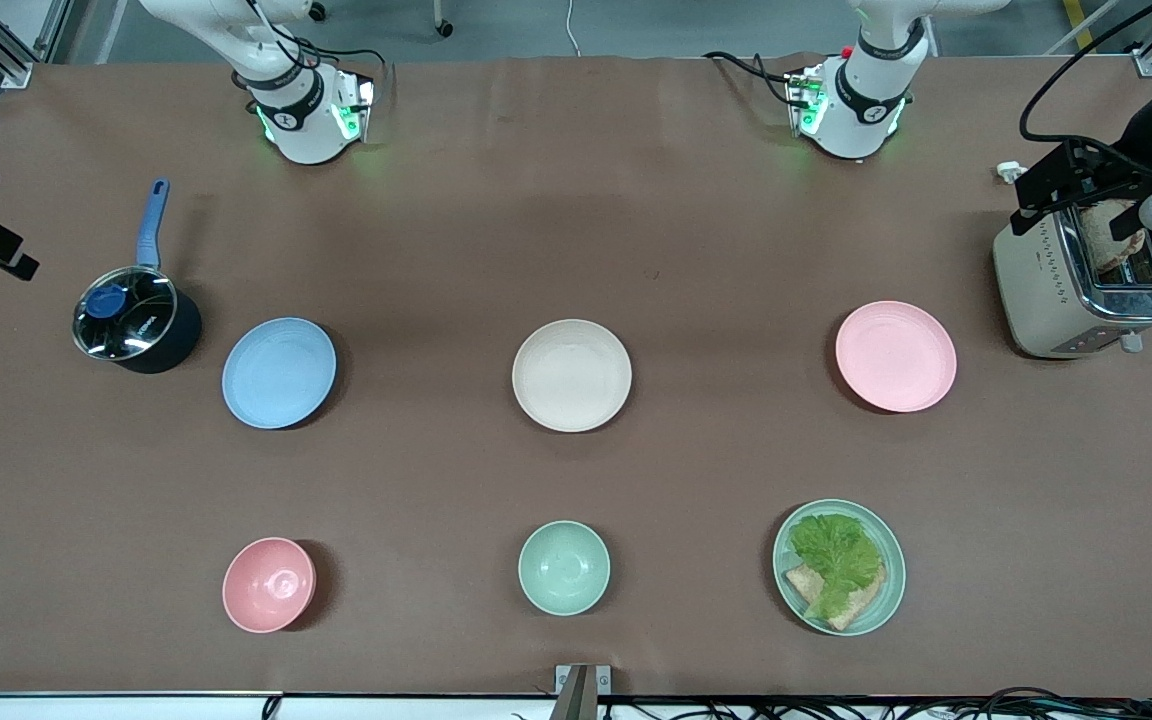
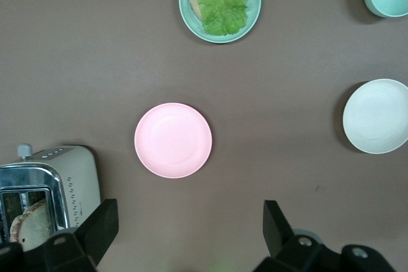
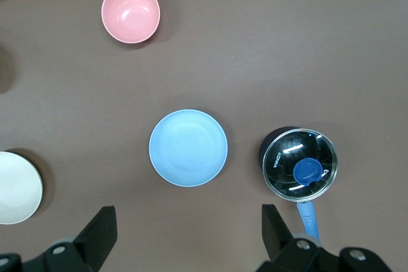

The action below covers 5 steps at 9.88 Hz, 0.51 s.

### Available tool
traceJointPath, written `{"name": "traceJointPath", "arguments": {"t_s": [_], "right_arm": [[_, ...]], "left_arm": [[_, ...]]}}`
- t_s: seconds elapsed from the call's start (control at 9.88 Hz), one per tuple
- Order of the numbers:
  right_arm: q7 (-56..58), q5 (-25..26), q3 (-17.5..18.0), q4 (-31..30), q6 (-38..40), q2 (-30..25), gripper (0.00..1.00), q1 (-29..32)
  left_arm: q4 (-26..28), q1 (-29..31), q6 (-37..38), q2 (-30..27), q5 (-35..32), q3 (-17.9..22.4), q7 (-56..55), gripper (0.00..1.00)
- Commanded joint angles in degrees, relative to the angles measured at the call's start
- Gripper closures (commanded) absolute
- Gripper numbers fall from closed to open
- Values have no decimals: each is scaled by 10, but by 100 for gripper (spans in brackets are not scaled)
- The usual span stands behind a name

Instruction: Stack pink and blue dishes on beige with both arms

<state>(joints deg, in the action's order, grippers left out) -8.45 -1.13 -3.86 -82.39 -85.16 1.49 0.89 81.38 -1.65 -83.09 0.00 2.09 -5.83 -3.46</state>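
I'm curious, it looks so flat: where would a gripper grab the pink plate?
Probably by the rim. The pink plate lies flat and shallow, so the open left gripper would likely come from above, one finger inside the raised edge, one outside, on the side toward the toaster.

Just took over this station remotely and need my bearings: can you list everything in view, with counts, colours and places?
blue plate: 1, light blue, toward the right arm's end, beside the saucepan
beige plate: 1, cream, mid-table
pink plate: 1, pale pink, beside the toaster
saucepan: 1, dark, blue handle, glass lid
toaster: 1, silver, bread in slot
pink bowl: 1, nearer the camera than the blue plate
green bowl: 1, mint, nearer than the beige plate
green plate: 1, mint, holding lettuce and bread
left gripper: open, above the pink plate
right gripper: open, above the blue plate
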Motion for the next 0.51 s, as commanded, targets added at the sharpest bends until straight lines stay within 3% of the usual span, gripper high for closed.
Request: {"name": "traceJointPath", "arguments": {"t_s": [0.0, 0.41], "right_arm": [[7, -2, 5, 2, 3, 1, 0, 10], [9, 1, 5, 4, -3, 22, 0, 8]], "left_arm": [[20, 4, -4, -1, 11, -1, 6, 0], [23, 4, -2, 3, 10, 0, 6, 0]]}}
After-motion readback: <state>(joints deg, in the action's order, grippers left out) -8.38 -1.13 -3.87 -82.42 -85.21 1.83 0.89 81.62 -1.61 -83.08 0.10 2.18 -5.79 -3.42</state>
